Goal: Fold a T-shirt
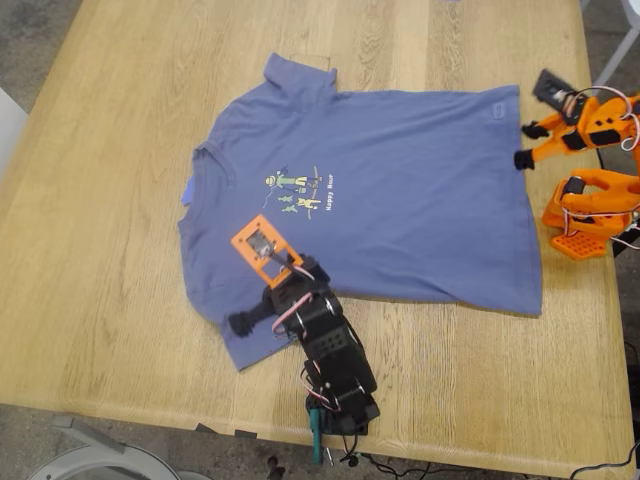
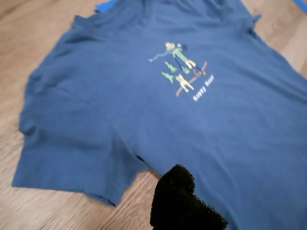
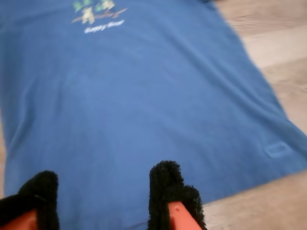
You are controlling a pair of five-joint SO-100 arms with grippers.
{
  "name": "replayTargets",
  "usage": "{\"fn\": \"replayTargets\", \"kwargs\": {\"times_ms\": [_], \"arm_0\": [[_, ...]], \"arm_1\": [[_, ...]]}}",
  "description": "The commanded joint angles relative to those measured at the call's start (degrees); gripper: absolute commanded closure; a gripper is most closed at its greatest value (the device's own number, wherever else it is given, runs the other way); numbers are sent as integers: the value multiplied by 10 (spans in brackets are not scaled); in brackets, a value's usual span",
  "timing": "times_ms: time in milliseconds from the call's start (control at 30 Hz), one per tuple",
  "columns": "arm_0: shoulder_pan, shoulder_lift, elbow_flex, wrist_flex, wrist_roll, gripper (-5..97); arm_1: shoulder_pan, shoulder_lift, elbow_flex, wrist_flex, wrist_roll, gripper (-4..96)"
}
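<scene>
My second tool (image 3: pixel 103 196) hovers wide open, holding nothing, just over the T-shirt's (image 3: pixel 144 110) hem; first tool's (image 1: pixel 255 315) opening unclear.

Hobby robotics workspace: pale wooden counter (image 1: pixel 120 250), grey concrete floor (image 1: pixel 30 40), loose wiring (image 1: pixel 625 240) trailing off counter edge.

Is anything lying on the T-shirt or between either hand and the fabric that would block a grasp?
Nothing visible does. The T-shirt lies flat on the wooden table with nothing on top of it. My first hand is over its near sleeve, and my second hand sits at the hem, both with bare fabric ahead.
</scene>
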Motion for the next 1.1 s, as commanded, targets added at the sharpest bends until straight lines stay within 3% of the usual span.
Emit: {"fn": "replayTargets", "kwargs": {"times_ms": [0,300,533,700,967,1067], "arm_0": [[25,-33,-33,4,4,158],[12,-96,-8,-29,99,175],[-11,-130,51,-185,104,148],[-14,-159,84,-310,80,139],[-37,-219,98,-414,95,125],[-48,-251,93,-461,91,126]], "arm_1": [[-68,-43,-22,0,-1,650],[-103,-157,-47,-34,4,641],[-109,-232,-24,-183,25,616],[-113,-293,-24,-265,40,615],[-127,-374,-21,-370,60,626],[-135,-396,-11,-420,91,647]]}}
